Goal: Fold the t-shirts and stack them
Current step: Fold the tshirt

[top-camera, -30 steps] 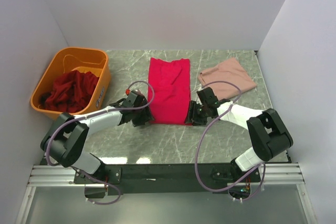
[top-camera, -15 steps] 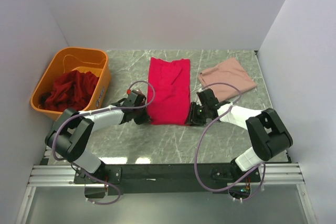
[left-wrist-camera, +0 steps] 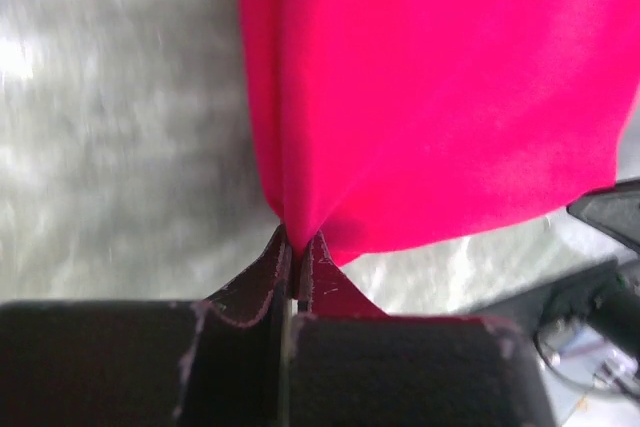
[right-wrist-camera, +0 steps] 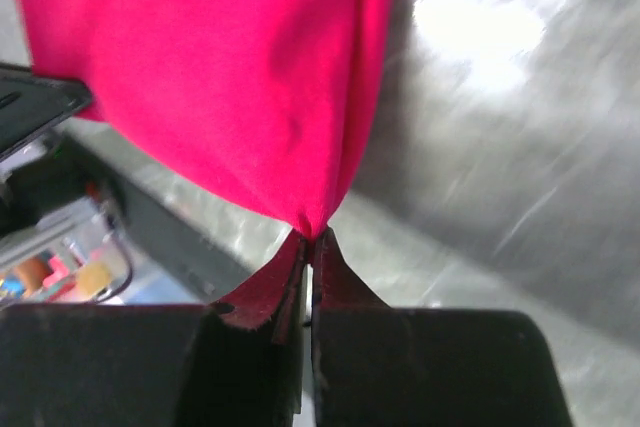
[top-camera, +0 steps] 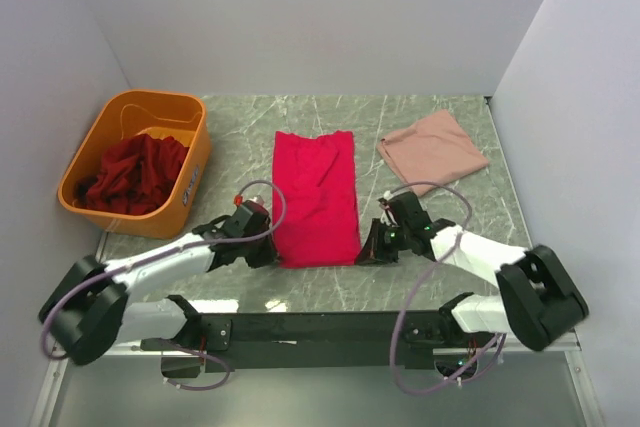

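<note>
**Both grippers pinch the crimson shirt's near corners**

The left gripper is clamped tight on the near left corner of the crimson shirt. The right gripper is clamped on its near right corner. The shirt lies lengthwise mid-table. A salmon shirt lies at far right, and maroon shirts fill the tub at far left.

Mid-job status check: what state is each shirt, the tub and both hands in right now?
Crimson t-shirt: folded into a long strip, near corners pinched.
Salmon t-shirt: folded, lying apart at far right.
Orange tub: upright, holding a cloth heap.
Maroon t-shirts: crumpled, heaped in that tub.
Left hand: shut on the crimson shirt's near left corner.
Right hand: shut on its near right corner.
</note>
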`<state>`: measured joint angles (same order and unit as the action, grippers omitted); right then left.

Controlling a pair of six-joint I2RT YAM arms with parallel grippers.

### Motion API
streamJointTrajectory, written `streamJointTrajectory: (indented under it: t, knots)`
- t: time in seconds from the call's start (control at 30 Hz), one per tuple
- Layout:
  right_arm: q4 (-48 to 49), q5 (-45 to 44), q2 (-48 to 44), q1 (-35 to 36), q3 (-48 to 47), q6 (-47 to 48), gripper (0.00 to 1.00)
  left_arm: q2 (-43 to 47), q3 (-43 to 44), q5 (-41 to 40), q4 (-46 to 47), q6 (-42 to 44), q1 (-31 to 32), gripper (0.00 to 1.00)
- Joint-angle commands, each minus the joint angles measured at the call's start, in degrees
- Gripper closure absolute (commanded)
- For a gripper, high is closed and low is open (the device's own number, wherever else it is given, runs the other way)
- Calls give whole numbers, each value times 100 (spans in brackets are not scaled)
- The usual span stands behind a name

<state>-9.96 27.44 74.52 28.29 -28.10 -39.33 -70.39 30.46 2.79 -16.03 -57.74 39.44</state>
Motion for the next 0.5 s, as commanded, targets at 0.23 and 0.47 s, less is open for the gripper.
streamJointTrajectory:
  t: [0.23, 0.47]
  knots:
    - [-692, -607, -1204, 1, -994, 215, 100, 1125, 900, -1253, -815, -80, 30, 99]
    - [-717, -1188, -255, -227, -2891, 628, 100, 229, 2285, -1411, -417, 648, -683, 99]
